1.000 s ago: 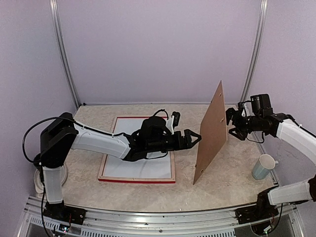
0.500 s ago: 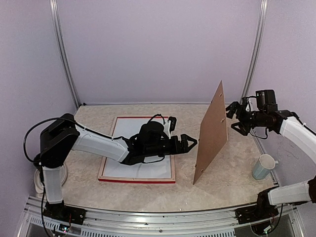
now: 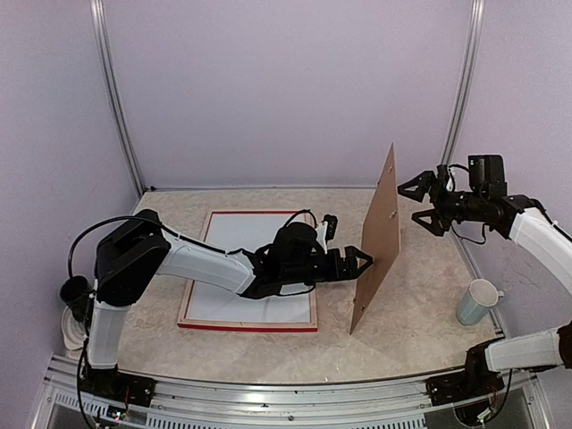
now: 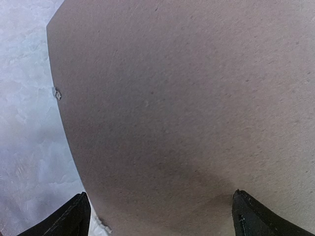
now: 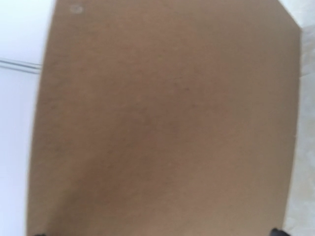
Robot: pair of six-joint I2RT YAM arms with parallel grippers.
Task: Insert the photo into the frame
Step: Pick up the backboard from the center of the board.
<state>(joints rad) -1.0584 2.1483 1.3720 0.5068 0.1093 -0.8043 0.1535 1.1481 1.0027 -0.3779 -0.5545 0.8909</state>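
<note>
**Backing board stands on edge between two open end effectors**

Top external view: the frame [image 3: 246, 327] lies flat on the marbled bench [image 3: 420, 344], left of centre, its red rim around a white inner area. The left arm reaches across it. The photo cannot be made out in any view. Right of the frame, a brown backing board [image 3: 379, 234] stands on its lower edge, leaning. The left end effector [image 3: 363, 261] is at the board's left face with its jaws apart. Whether it touches the board cannot be told. The right end effector [image 3: 414, 206] hangs in the air just beside the board's upper right side, jaws also spread wide and holding nothing. A pale cup [image 3: 478, 301] stands on the bench at the far right, well apart from the board.

Left wrist view: the brown board [image 4: 187, 108] fills nearly the whole view. The two dark fingers [image 4: 74, 220] sit wide apart in the bottom corners. A small metal tab [image 4: 57, 93] juts from the board's left edge, over the pale bench [image 4: 24, 128].

Right wrist view: the board [image 5: 167, 123] again fills the view, blurred, with only two dark fingertips [image 5: 276, 231] showing at the bottom edge.
</note>
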